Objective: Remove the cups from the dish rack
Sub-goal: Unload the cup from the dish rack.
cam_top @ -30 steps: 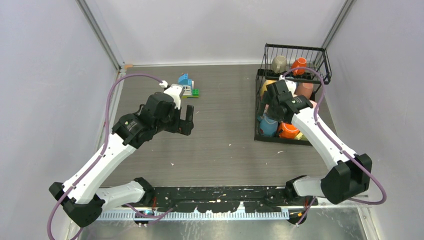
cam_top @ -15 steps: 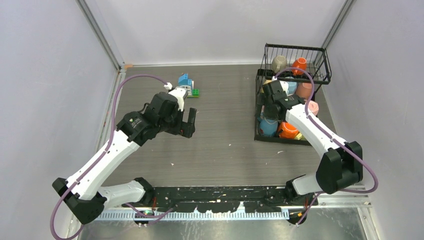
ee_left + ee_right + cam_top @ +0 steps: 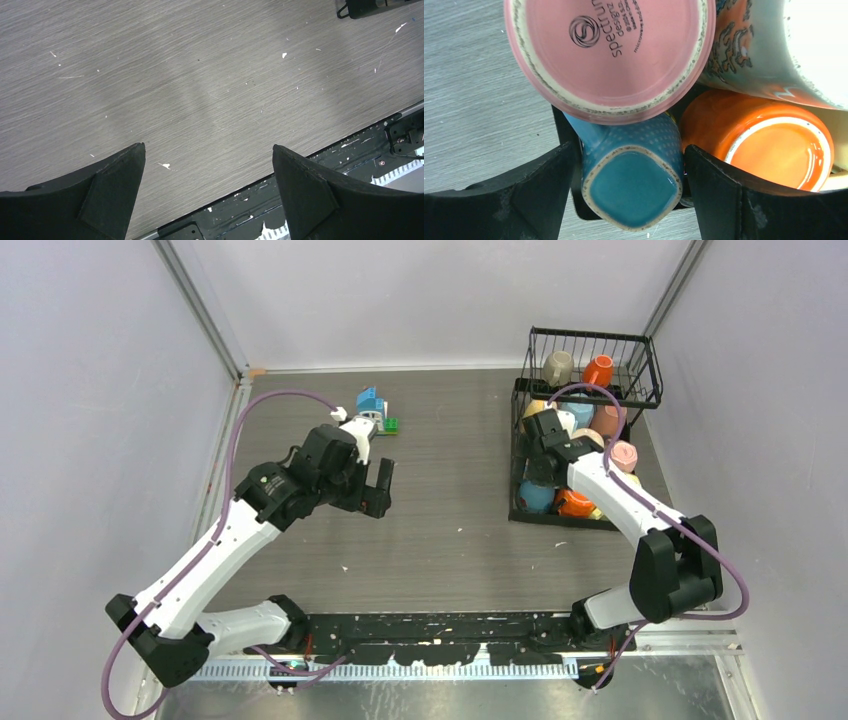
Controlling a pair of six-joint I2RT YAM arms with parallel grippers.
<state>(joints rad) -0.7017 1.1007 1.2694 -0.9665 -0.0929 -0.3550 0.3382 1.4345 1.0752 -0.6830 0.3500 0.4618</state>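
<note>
Right gripper [image 3: 628, 156] lower.

My left end effector [image 3: 207, 155] points down, jaws wide apart; my right end effector [image 3: 626, 150], arm reaching forward, also has jaws apart.

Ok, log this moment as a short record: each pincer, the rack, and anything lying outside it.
left pincer: open, empty, above the table
right pincer: down in the dish rack, one finger on each side of the blue cup; grip unclear
neighbours: pink cup and orange cup, both bottom towards the wrist camera
upper shelf: grey cup, second orange cup
cups out of the rack: none visible
elsewhere: toy block house at the far side of the table
</note>
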